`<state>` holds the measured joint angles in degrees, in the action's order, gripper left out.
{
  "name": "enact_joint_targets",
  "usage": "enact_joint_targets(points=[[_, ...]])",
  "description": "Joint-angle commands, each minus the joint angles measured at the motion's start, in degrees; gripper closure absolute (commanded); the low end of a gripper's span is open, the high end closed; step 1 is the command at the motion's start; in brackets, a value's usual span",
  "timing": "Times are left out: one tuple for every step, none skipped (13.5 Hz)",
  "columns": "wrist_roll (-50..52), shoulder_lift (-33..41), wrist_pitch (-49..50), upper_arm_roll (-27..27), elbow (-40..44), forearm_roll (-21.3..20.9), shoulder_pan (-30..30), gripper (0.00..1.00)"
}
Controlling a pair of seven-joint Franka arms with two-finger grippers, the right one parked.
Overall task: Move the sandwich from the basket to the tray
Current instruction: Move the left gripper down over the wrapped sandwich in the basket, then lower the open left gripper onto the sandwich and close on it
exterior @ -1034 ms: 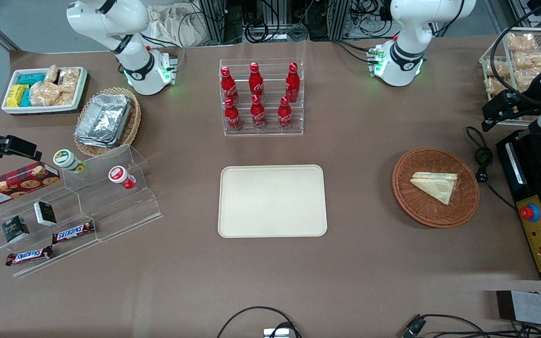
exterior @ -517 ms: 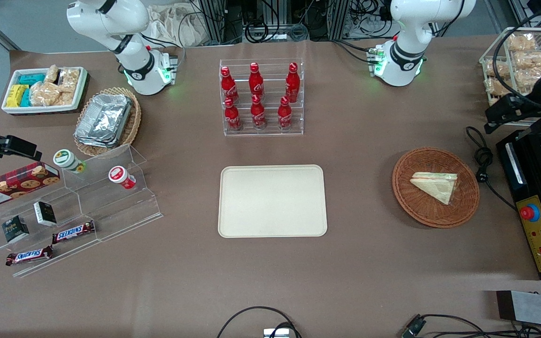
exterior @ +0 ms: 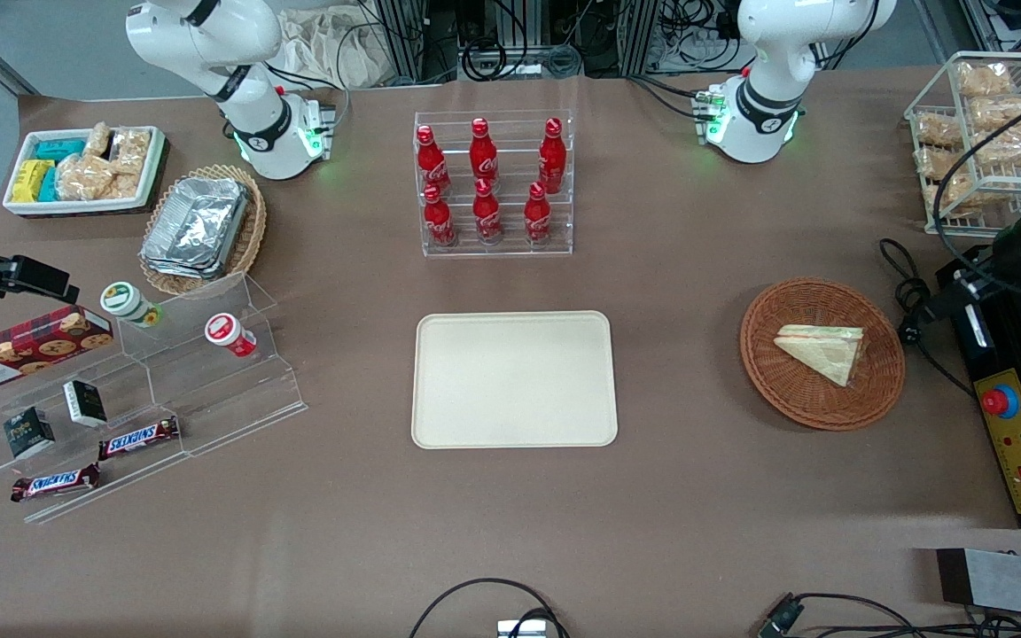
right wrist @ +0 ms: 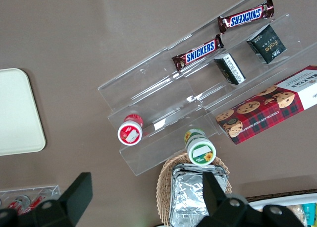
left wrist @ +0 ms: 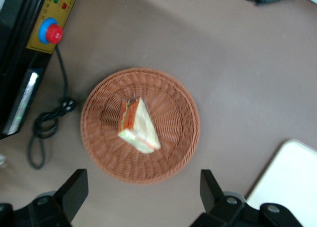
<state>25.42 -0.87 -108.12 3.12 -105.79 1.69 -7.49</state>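
Note:
The sandwich (exterior: 821,350), a pale bread wedge with green, red and orange filling, lies in the round reddish-brown wicker basket (exterior: 776,390) toward the working arm's end of the table. The cream tray (exterior: 515,379) lies flat at the table's middle with nothing on it. My left gripper (exterior: 940,306) hangs high beside the basket, over the black cable. In the left wrist view the gripper (left wrist: 142,182) is open, its dark fingers (left wrist: 74,187) wide apart with nothing between them. That view also holds the sandwich (left wrist: 137,127), the basket (left wrist: 183,147) and a corner of the tray (left wrist: 292,182).
A black machine with a red button (exterior: 998,401) and a coiled cable (exterior: 909,301) sit beside the basket. A wire rack of snacks (exterior: 980,133) stands farther from the front camera. A rack of red bottles (exterior: 493,186) stands farther away than the tray.
The left arm has swung away from the wire snack rack toward the front camera, and its gripper now hangs beside the basket. The sandwich, basket and tray have not moved.

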Motion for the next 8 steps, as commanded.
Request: enact_joint_targets(points=[[5.2,4.3,-12.3,0.4,-13.5,1.1,-0.5,0.00],[8.4,4.3,-15.9,0.4,-16.2,1.2,-0.5,0.00],[10.8,4.3,-19.5,0.4,-18.7,1.2,-0.5,0.00],[11.6,4.2,-22.2,0.4,-20.4,1.3,-0.6,0.00],[11.6,3.8,-23.4,0.4,-20.9,1.9,-0.6,0.00],[11.7,3.2,-24.6,0.3,-21.1,3.2,-0.8,0.00],[11.7,2.3,-26.3,0.3,-21.6,4.4,-2.0,0.00],[11.7,1.7,-29.5,0.4,-23.2,4.7,-2.5,0.00]])
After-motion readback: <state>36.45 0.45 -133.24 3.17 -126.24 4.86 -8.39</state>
